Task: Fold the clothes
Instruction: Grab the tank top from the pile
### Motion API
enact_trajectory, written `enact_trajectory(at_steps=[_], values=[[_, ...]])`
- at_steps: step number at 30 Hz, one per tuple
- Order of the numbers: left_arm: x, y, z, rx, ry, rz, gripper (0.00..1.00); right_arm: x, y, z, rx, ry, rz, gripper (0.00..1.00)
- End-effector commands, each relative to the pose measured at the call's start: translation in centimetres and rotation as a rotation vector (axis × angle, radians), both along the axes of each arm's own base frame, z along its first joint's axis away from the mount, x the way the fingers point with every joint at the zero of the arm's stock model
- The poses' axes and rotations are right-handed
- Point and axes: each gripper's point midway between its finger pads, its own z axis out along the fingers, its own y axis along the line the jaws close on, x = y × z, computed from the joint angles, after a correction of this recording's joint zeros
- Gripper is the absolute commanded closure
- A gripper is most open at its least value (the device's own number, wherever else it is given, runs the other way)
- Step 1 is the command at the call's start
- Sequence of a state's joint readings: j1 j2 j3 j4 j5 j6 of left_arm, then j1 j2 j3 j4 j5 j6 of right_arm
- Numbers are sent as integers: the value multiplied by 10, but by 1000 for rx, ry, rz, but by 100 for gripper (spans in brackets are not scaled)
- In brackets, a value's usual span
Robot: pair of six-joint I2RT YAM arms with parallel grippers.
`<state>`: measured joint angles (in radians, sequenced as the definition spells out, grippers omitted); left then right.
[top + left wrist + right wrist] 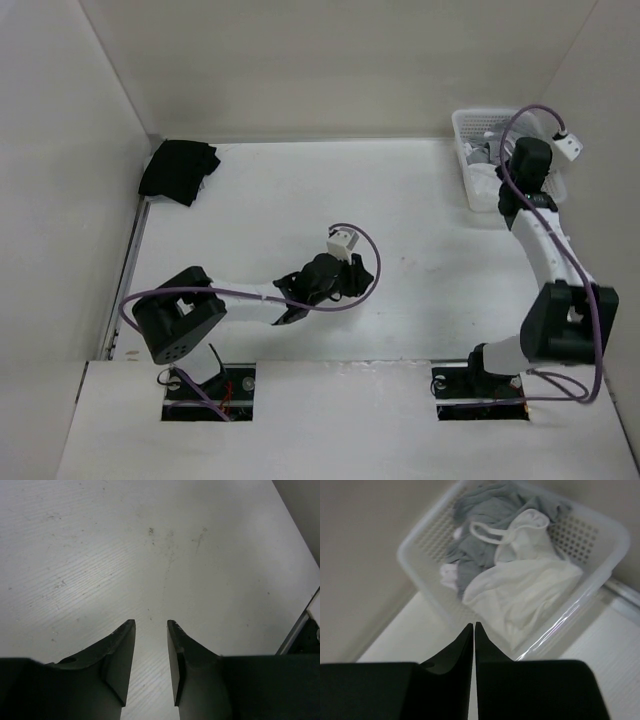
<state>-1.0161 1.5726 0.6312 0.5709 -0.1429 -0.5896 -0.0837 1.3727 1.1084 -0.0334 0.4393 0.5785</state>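
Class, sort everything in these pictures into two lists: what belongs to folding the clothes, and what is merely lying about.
Belongs to the job:
white strappy top, in the white plastic basket
right gripper, shut, near that basket
left gripper, open
grey garments in the basket
the basket itself
black garment, far left corner

Just lying about:
nothing

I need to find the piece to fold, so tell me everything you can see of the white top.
The white top is thin, soft, plain fabric, lying crumpled in the white basket. One narrow strap loops over the grey clothes beside it. Nothing grips it.
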Motion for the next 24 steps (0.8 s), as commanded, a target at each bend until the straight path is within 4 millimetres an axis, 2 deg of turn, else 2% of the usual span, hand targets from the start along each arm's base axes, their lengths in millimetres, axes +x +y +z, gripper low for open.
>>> enact_trajectory(at_steps=[1, 3, 4, 5, 7, 11, 15, 18, 23, 24], values=[[19, 8, 25, -88, -46, 47, 67, 40, -65, -34, -29, 130, -98, 85], [23, 11, 23, -94, -32, 56, 65, 52, -75, -42, -28, 154, -93, 79], [26, 15, 21, -102, -18, 63, 63, 75, -92, -57, -28, 187, -70, 64], [29, 16, 21, -110, -13, 68, 62, 88, -102, -67, -24, 203, -62, 56], [32, 18, 20, -120, -3, 74, 62, 99, -117, -79, -3, 209, -73, 48], [31, 15, 17, -129, 17, 62, 60, 123, -129, -94, 63, 173, -59, 43], [28, 7, 16, -154, 46, 17, 60, 141, -144, -108, 124, 134, -83, 45], [35, 11, 18, -156, 42, 37, 60, 150, -150, -118, 171, 106, -96, 47], [42, 13, 16, -164, 50, 53, 60, 160, -155, -132, 206, 99, -96, 62], [43, 13, 15, -163, 51, 53, 60, 161, -154, -131, 209, 93, -93, 77]])
